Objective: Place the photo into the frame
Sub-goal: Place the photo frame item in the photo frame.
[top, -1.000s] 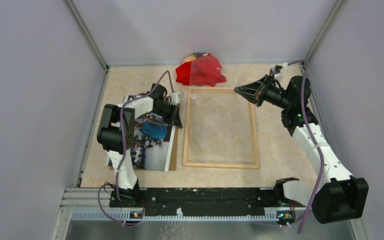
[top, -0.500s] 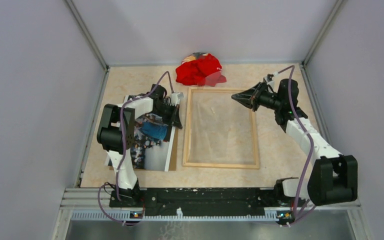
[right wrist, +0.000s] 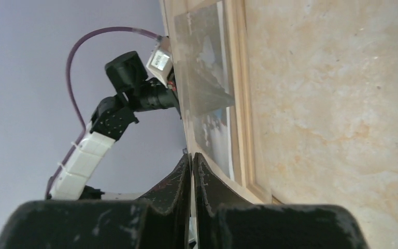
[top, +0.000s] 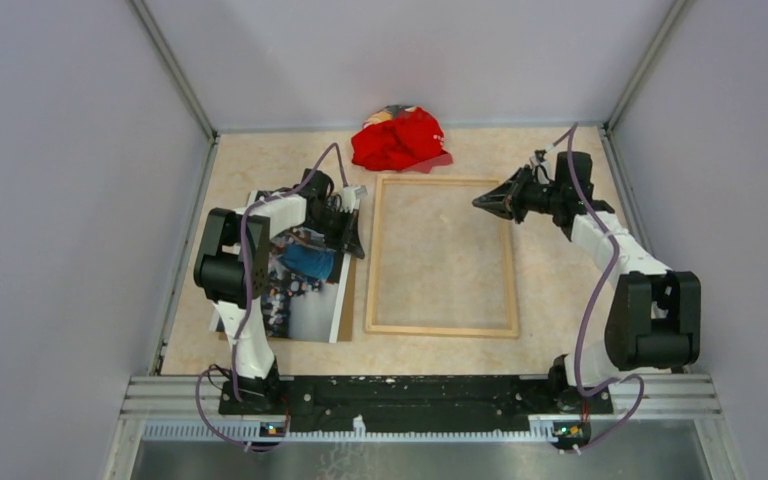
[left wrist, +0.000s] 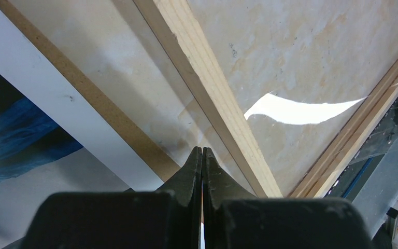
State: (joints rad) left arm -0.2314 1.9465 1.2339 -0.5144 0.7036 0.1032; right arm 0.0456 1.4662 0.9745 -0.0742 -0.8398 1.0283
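My left gripper (top: 356, 248), clenched, sits at the photo (top: 305, 295)'s right edge, near the tabletop (top: 560, 290)'s left edge; my arm (top: 260, 225) hides its far end. My right gripper (top: 480, 203), clenched too, hovers perhaps over the mid-tabletop frame (top: 440, 328)'s far-right corner.

Even, diffuse light fills the top view, bright without harsh edges, and shadows on the table (top: 550, 300) are faint and soft. In the left wrist view a white streak of glare crosses the glazing of the frame (left wrist: 207, 88), and in the right wrist view that pane carries hazy reflections. The bottom foreground of both wrist views is dark and slightly blurred.
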